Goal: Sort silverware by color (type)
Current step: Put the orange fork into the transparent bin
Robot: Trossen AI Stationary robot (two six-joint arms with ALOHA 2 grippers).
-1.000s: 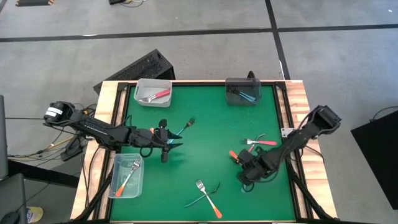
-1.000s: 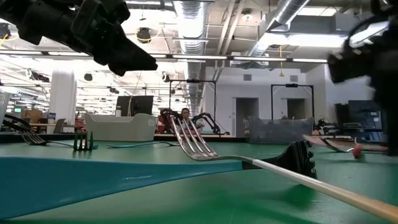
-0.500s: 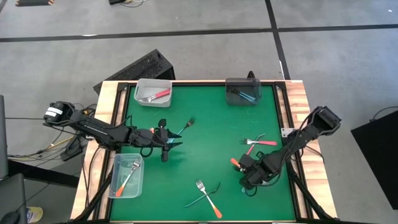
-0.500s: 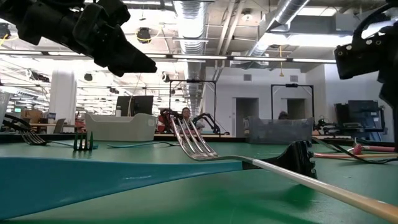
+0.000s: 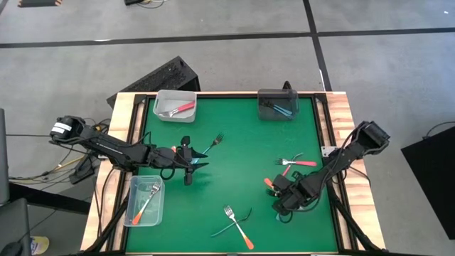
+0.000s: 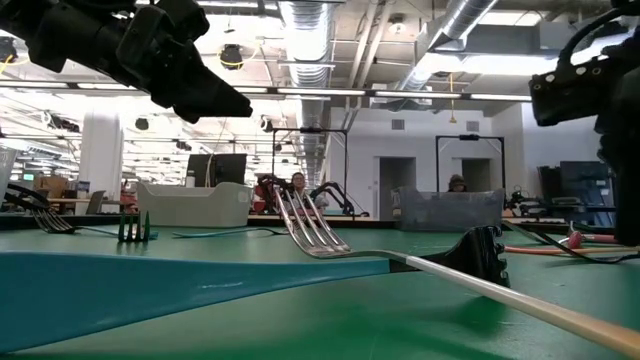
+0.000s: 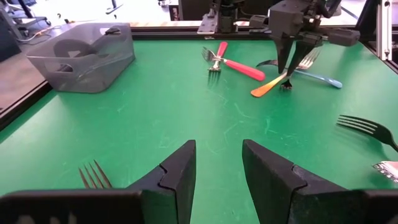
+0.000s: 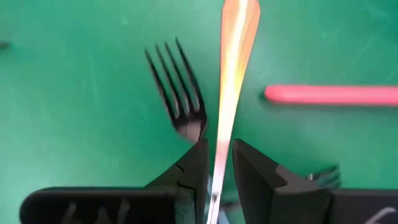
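Observation:
My right gripper (image 5: 281, 190) is over the table's right half, part open around an orange-handled utensil (image 5: 269, 183). Under it lie a dark fork (image 8: 178, 93) and a pink-handled fork (image 5: 302, 163). My left gripper (image 5: 193, 163) hovers open over the table's left half, beside a blue-handled fork (image 5: 211, 144) that lies flat. An orange-handled fork (image 5: 239, 228) crosses a teal-handled utensil (image 5: 234, 222) near the near edge. My right gripper (image 8: 219, 146) has the orange handle (image 8: 224, 124) loose between its two fingers, which come from above and point down. The handle's free end (image 7: 260, 91) lies on the green mat.
A clear bin (image 5: 175, 105) at the far left holds a red-handled utensil. The dark grey bin (image 5: 277, 104) at the far edge holds blue ones. A clear bin (image 5: 146, 201) at the near left holds an orange fork. The mat's middle (image 5: 242, 171) is bare green.
My right gripper has shifted slightly toward the near edge, letting go of the orange-handled utensil, which now lies on the mat.

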